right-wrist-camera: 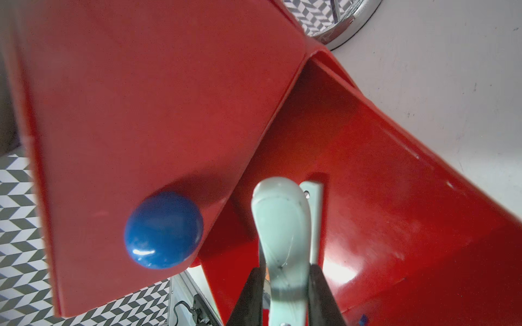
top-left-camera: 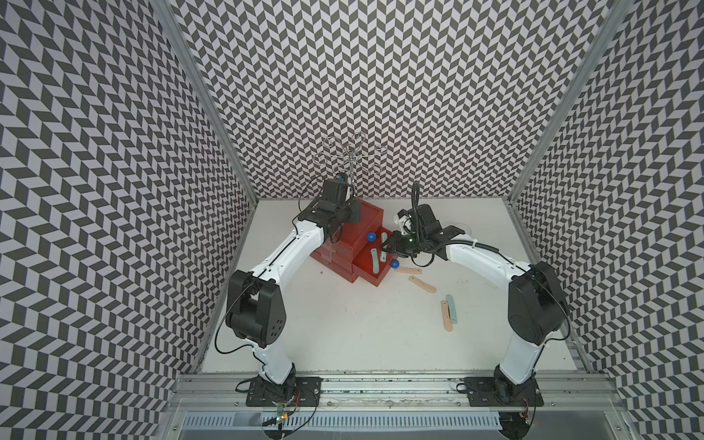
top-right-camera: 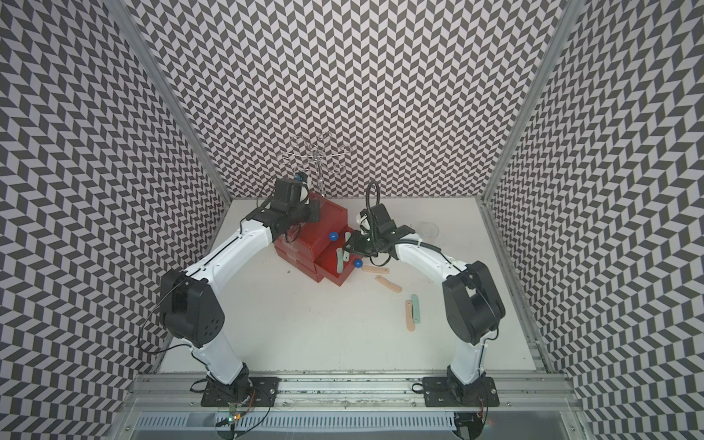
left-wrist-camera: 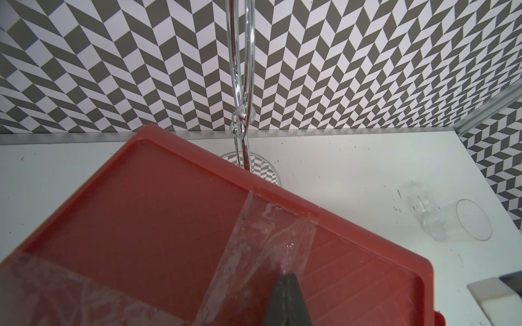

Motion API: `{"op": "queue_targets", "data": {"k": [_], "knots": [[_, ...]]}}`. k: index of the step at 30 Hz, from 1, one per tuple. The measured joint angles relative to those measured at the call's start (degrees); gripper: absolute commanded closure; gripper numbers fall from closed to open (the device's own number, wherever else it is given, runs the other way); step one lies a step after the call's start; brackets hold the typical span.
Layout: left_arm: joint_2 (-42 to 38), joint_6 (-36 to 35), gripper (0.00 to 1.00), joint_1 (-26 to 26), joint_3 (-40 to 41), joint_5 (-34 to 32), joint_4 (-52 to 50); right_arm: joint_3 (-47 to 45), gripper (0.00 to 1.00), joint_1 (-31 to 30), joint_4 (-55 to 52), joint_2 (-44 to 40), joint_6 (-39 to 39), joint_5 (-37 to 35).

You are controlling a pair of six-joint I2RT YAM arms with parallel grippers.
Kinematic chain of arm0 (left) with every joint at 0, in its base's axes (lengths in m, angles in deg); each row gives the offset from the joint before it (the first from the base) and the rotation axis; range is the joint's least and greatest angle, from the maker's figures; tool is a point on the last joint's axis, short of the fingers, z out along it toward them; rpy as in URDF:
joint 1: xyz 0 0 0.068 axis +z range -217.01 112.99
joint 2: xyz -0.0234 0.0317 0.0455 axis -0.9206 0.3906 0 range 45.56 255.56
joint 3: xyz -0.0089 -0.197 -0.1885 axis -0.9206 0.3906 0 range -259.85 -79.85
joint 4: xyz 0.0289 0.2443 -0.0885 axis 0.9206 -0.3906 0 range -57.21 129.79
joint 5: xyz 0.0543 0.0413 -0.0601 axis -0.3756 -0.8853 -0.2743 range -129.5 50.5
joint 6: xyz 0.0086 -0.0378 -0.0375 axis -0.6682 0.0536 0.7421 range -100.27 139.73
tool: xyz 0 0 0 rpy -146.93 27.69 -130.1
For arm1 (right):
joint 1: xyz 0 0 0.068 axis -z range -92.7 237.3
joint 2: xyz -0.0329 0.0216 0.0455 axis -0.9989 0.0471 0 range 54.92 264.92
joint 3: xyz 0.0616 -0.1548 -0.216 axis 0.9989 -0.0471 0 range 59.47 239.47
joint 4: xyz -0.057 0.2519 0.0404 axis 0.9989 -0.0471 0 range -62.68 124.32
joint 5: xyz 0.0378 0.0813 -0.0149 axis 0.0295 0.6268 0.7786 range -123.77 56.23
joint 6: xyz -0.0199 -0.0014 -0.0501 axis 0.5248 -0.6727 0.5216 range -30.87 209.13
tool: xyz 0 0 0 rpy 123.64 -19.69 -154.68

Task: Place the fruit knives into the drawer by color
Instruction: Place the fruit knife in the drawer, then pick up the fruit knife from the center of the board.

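Nearest you, four knives sit loose on the table (top-left-camera: 335,335). A peach knife (top-left-camera: 444,316) and a greenish one (top-left-camera: 452,309) lie side by side, touching. Then come two more peach ones (top-left-camera: 422,284), the farther of them just beside the knob (top-left-camera: 394,264) of the bottom drawer (top-left-camera: 364,266). That drawer is pulled out the most and has a pale knife lying in it.

You're mid-drop. Your right gripper (right-wrist-camera: 285,282) is clamped on a teal knife (right-wrist-camera: 279,225), hanging over the open drawer (right-wrist-camera: 381,211) just under the top one, where another pale knife (right-wrist-camera: 315,214) lies. Looks like all that's left is to spread the jaws and let it fall flat next to its buddy, assuming the colours match. Watch it though: the top knob (right-wrist-camera: 163,230) and its drawer front sit just beside the knife on one side, and the drawer wall is on the other. I'd back out up and away, not sideways.

Your left gripper (left-wrist-camera: 286,278) is pinched together, tip on the taped top of the cabinet (left-wrist-camera: 141,211), seemingly to hold it steady.

After that the peach ones need a home, and the top drawer looks shut from here. There's plenty of bare table between the arms. Farther back, the chrome rack (top-left-camera: 350,156) stands right behind the cabinet, and a clear cup (left-wrist-camera: 457,223) stands upright well off to your right.
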Motion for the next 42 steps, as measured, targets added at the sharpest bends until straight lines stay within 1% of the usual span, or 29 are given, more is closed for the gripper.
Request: {"op": "queue_targets", "data": {"k": [5,9,14,29,35,38,42], "knots": [[0.0,0.0,1.0,0.0,0.0,0.0,-0.1,-0.1,0.79,0.0,0.3,0.1,0.0,0.3],[0.0,0.0,1.0,0.0,0.0,0.0,-0.1,-0.1,0.73,0.0,0.9,0.3,-0.1,0.5],[0.0,0.0,1.0,0.0,0.0,0.0,-0.1,-0.1,0.68,-0.2,1.3,0.3,0.0,0.7],[0.0,0.0,1.0,0.0,0.0,0.0,-0.1,-0.1,0.67,-0.3,1.0,-0.2,1.4,0.5],[0.0,0.0,1.0,0.0,0.0,0.0,-0.1,2.3,0.67,-0.3,-5.1,-4.9,4.2,-3.8],[0.0,0.0,1.0,0.0,0.0,0.0,-0.1,3.8,0.66,-0.3,-7.4,-9.3,5.7,-7.1],[0.0,0.0,1.0,0.0,0.0,0.0,-0.1,3.6,0.64,-0.3,-9.6,-16.5,7.2,-12.6]]}}
